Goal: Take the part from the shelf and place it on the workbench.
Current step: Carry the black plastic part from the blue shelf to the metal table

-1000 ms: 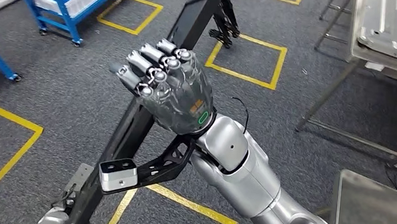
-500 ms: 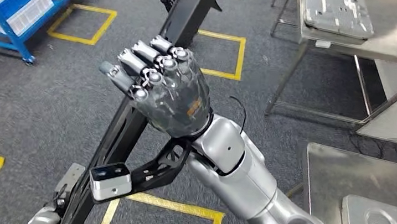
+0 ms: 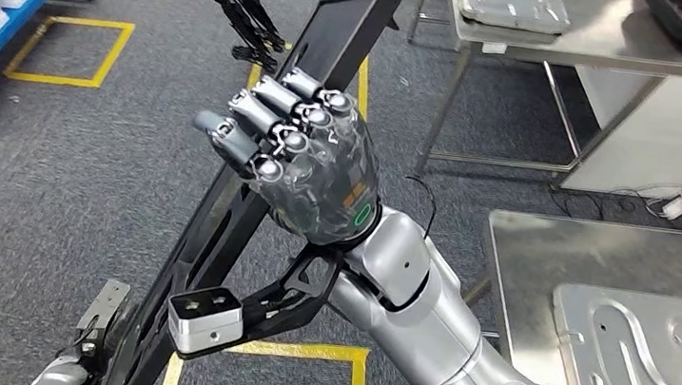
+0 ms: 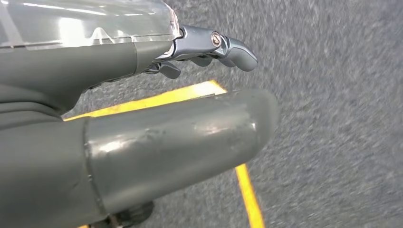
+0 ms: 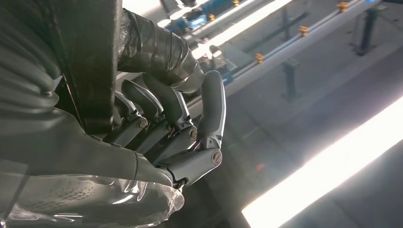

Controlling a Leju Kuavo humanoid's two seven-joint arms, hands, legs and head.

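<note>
Black part (image 3: 219, 227): lower end cut by frame edge, middle hidden behind right robot hand (image 3: 307, 165). Left wrist floor blurred.

No legible text or labels.

Your robot's right hand (image 3: 307, 160): dark translucent grey shell, silver knuckle caps with screws, a green oval ring and small orange marking near the wrist. Right arm (image 3: 421, 306): glossy silver segments, black joint, thin black cable. Left hand (image 4: 142, 118): thick matte grey thumb, scuffed; clear cover; metallic fingers (image 4: 223, 45).
</note>
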